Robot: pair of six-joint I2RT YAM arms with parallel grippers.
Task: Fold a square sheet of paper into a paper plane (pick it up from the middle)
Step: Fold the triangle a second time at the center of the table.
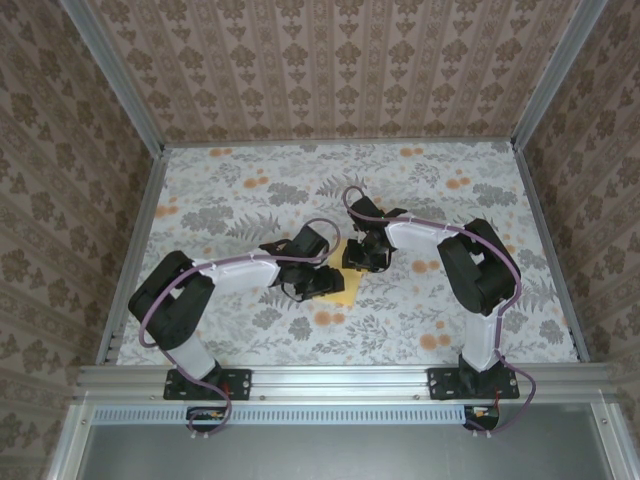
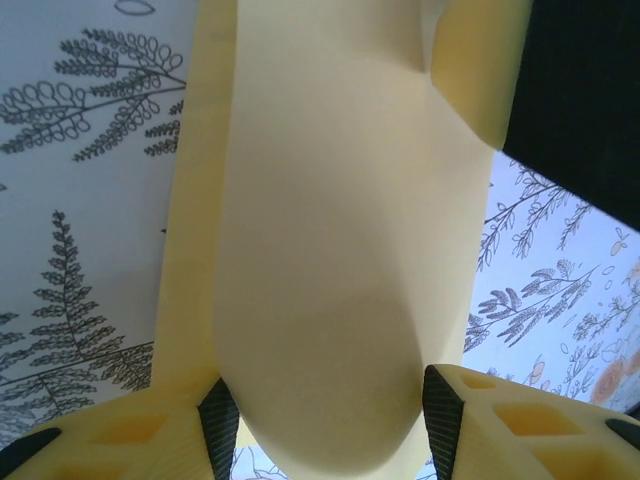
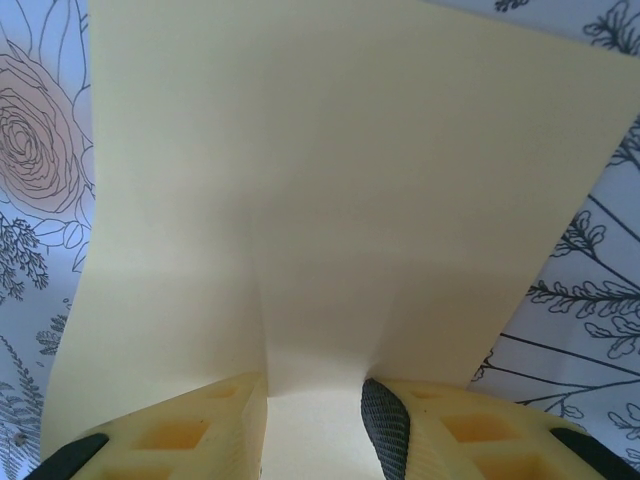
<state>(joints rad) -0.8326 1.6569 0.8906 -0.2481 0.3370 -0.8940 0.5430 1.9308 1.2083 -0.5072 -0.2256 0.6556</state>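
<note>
The square sheet of paper is located on the table, near the centre and slightly toward the near edge. The left gripper is positioned over the sheet's left side. The right gripper is positioned at its far right part, just beside the left one. In the left wrist view, a raised bulge of the sheet is contained between the fingertips, touching both. In the right wrist view, part of the sheet lies between the part-open pads, with the remainder of the sheet extending ahead of them.
</note>
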